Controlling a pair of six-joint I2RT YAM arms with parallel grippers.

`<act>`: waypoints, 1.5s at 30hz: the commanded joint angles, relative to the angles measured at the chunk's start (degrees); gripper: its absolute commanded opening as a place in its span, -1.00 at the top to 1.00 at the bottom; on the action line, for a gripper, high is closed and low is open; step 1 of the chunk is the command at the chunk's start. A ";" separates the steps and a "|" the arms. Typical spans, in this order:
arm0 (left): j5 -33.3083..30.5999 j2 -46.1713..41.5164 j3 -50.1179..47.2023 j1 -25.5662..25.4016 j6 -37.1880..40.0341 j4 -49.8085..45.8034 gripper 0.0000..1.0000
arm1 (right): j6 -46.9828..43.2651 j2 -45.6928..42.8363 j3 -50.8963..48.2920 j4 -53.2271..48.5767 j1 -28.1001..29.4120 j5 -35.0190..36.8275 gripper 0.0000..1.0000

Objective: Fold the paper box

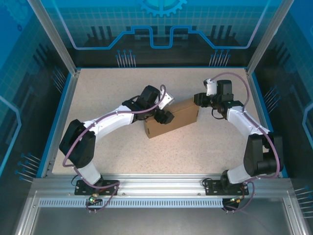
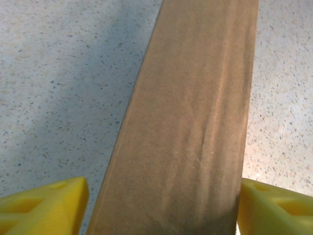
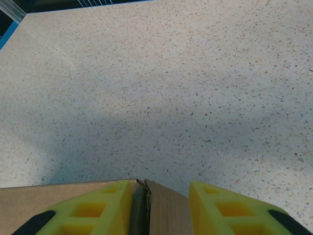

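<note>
The paper box (image 1: 172,121) is a plain brown cardboard box lying closed and slanted in the middle of the table. My left gripper (image 1: 165,116) is over its middle. In the left wrist view the box's long brown face (image 2: 190,127) runs between the yellow fingers (image 2: 46,205), and the fingers are still open around it. My right gripper (image 1: 197,100) is at the far-right end. There a box corner (image 3: 168,210) with a dark flap seam sits between the yellow fingers (image 3: 93,210), filling the gap.
The speckled beige tabletop (image 1: 107,88) spreads out on every side of the box. Blue rails and aluminium posts (image 1: 66,98) border it. Both arm bases (image 1: 93,183) stand at the near edge.
</note>
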 commanded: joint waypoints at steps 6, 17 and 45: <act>3.33 0.86 2.83 -1.00 7.59 -3.89 -0.23 | -0.57 2.24 0.03 -7.69 1.32 0.23 0.18; -1.40 0.95 3.66 -2.76 13.64 -4.75 0.22 | 0.51 -4.95 0.19 -6.65 1.33 0.55 -0.14; -27.38 1.03 -1.66 -3.59 33.26 18.05 0.28 | 0.41 -14.61 -0.14 -7.54 2.63 5.07 -0.30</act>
